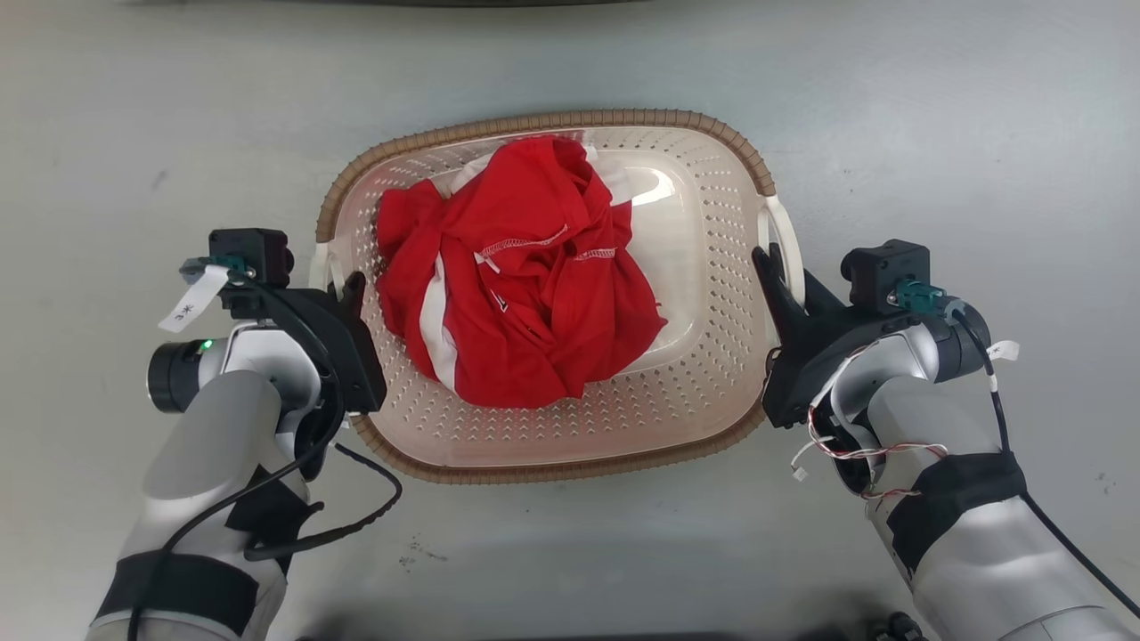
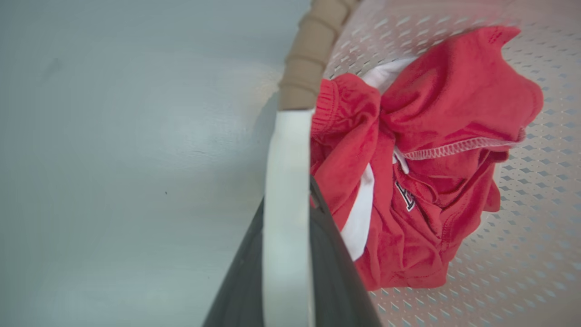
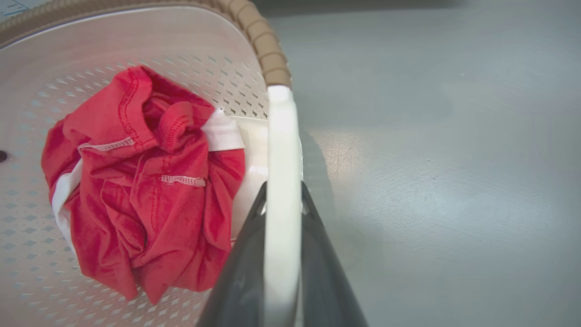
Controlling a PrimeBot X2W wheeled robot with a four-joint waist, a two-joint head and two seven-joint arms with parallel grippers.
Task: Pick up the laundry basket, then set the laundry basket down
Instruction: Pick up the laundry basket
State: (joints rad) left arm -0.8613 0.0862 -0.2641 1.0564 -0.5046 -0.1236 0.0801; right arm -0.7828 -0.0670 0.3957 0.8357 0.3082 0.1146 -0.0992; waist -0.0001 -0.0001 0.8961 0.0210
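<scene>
Sitting square in the middle of the head view, the cream-white laundry basket (image 1: 712, 294) rests low over a grey floor (image 1: 935, 107), its brown woven-look rim (image 1: 614, 118) facing the camera and a crumpled red garment (image 1: 525, 285) with white trim heaped inside, toward the basket's left half.

At the basket's sides, both arms are engaged. The left gripper (image 1: 352, 287) is at the left handle (image 2: 288, 181), and the left wrist view shows that white strip running straight up between the two dark fingers (image 2: 336, 272), which press close on either side of it: clamped on the handle. The right gripper (image 1: 784, 271) mirrors it at the right handle (image 3: 282, 181), whose pale band likewise runs between that gripper's fingers (image 3: 327, 272), also clenched around it.

By this reading the reach and the two-handed grasp are done. Whether the lift has begun is harder to call. A soft shadow lies beside the basket in both wrist views, but none of the pictures shows the underside, so it cannot be told whether the base touches the floor or hangs just clear of it.

What looks left is the carry, raising both handles evenly so the basket stays level, and then the set-down and release of both grips.
</scene>
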